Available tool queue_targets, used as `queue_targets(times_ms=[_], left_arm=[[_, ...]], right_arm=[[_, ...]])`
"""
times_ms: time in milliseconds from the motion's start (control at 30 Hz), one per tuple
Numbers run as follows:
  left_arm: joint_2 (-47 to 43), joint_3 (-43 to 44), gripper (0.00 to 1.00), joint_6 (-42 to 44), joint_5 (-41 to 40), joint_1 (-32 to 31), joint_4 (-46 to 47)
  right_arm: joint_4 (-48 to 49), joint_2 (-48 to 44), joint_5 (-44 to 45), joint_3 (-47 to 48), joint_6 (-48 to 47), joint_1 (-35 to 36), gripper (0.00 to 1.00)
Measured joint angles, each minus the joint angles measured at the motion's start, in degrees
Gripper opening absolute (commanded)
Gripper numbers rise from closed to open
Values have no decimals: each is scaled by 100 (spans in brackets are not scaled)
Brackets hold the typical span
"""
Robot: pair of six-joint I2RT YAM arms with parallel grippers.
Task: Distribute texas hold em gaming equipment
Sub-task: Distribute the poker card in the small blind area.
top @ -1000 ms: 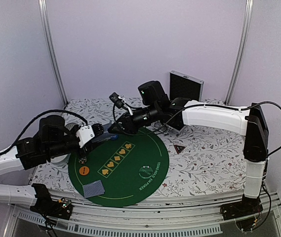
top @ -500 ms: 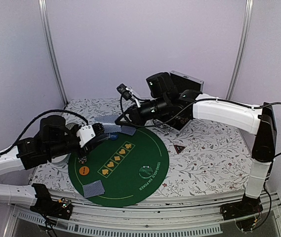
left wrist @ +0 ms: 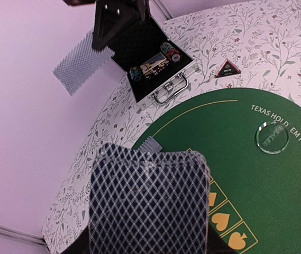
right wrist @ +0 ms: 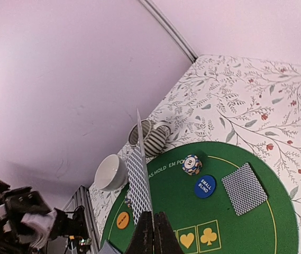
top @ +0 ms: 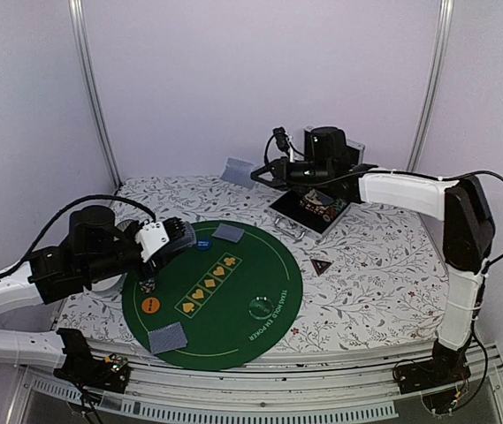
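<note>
My left gripper (top: 178,237) grips a deck of grey-blue-backed cards (left wrist: 149,203), held over the left edge of the round green mat (top: 233,318). My right gripper (top: 260,174) is shut on a single card (top: 236,170), held high above the back of the table; that card also shows edge-on in the right wrist view (right wrist: 139,185). One card (top: 228,232) lies on the far side of the mat, and more cards (top: 167,336) lie at its near edge. A blue disc (right wrist: 205,186), a chip stack (right wrist: 191,164), an orange disc (top: 150,306), a whitish disc (top: 259,307) and the dark triangle (top: 321,266) lie about.
An open metal case (top: 313,208) holding chips stands behind the mat, under my right arm. A white bowl (right wrist: 110,172) and a striped cup (right wrist: 150,137) stand off the mat's left side, near my left arm.
My right gripper has left the deck at my left gripper and moved back and to the right, carrying one card. My left arm has stayed put.
</note>
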Motion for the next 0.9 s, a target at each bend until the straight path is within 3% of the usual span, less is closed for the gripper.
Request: queue_targets(times_ms=[200, 367, 633, 900], left_arm=[[-52, -2, 43, -4, 7, 0, 2], [-81, -4, 43, -11, 11, 0, 22], [-81, -9, 43, -11, 9, 0, 44], [-81, -9, 43, -11, 9, 0, 46]], right_arm=[[304, 2013, -59, 1075, 800, 26, 2], [262, 3128, -203, 1762, 1246, 7, 2], [201, 4026, -603, 2695, 1725, -98, 3], [46, 4131, -647, 2817, 1821, -127, 8]])
